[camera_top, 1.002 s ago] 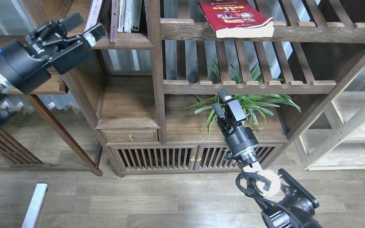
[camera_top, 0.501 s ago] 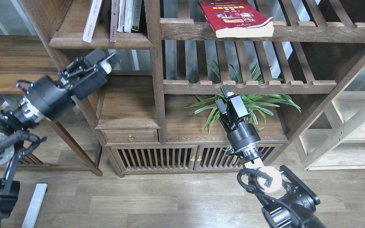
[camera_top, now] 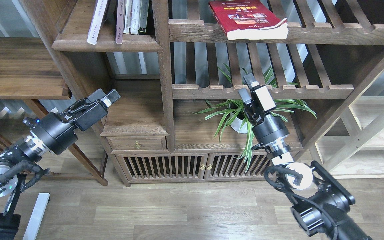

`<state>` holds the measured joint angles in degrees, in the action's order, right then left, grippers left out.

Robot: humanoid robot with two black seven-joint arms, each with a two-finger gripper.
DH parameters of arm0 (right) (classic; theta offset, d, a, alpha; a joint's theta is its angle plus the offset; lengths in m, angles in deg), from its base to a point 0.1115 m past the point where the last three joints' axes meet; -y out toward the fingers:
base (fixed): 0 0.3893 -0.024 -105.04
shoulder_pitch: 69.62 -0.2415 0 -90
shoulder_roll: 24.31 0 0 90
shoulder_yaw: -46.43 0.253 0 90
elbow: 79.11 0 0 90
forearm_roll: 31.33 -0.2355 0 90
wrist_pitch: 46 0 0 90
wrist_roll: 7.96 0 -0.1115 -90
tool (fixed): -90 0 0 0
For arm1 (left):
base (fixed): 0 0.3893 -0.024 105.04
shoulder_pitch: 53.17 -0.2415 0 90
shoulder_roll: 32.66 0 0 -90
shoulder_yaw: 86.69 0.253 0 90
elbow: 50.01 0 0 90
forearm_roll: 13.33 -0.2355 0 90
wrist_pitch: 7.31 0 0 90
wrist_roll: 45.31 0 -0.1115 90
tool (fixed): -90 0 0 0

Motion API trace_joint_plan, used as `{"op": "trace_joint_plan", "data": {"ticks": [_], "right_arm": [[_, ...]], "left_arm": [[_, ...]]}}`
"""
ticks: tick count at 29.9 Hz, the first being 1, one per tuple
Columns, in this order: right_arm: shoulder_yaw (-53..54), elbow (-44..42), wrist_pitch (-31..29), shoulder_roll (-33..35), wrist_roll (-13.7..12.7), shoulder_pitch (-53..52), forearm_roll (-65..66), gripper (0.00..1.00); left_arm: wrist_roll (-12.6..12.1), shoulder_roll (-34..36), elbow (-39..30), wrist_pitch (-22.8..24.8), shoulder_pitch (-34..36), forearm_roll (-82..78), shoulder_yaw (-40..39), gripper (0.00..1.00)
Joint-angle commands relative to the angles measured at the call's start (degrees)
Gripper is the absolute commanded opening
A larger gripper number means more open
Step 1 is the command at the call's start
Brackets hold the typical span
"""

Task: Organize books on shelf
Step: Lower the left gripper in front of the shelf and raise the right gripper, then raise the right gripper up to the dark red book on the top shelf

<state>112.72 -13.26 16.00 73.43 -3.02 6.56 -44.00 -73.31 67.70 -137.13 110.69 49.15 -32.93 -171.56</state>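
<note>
Counted before me: one bright red paperback with yellow title (camera_top: 247, 18); five thin upright books (camera_top: 120, 20) on the dark-brown solid wooden shelf (camera_top: 107, 43); one green potted plant (camera_top: 245, 115); my two black grippers.

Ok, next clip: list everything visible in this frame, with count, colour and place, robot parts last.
red book: one, red with yellow title, lying flat on the top slatted rack, right of centre.
upright books: about five, white, pink and dark spines, on the solid upper-left shelf.
slatted racks: two, dark brown, middle right.
plant: one, green leaves in a white pot, on the cabinet top under the lower rack.
drawer: one, brown with a brass knob, lower left of the unit.
slatted doors: two, brown, at the bottom.
pale wood unit: one, far right.
left claw: black, empty, beside the low bay.
right claw: black, empty, before the plant.
</note>
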Motion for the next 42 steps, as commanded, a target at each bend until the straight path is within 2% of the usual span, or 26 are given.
{"op": "trace_joint_plan", "data": {"ticks": [1,9,18,22,42], "right_arm": [[0.6,0.3,0.0,1.9,-0.7,-0.4,0.2,0.99],[0.8,1.8,0.0,2.8,-1.1,1.0,3.2,0.99],[1.7,5.3,0.0,3.0,-1.1,-2.5,3.3,0.99],[1.8,6.2,0.0,4.1,-2.0,-2.9,3.6,0.99],[2.2,6.2,0.0,5.4,-3.8,-3.3,5.1,0.99]], "left_arm": [[0.0,0.0,0.4,0.0,0.0,0.0,0.0,0.99],[0.0,-0.1,0.4,0.0,-2.7,0.0,-0.3,0.99],[0.0,-0.2,0.4,0.0,-4.4,0.0,0.1,0.99],[0.0,-0.2,0.4,0.0,-5.3,0.0,-0.2,0.99],[0.0,0.3,0.3,0.0,-5.4,0.0,-4.0,0.99]]}}
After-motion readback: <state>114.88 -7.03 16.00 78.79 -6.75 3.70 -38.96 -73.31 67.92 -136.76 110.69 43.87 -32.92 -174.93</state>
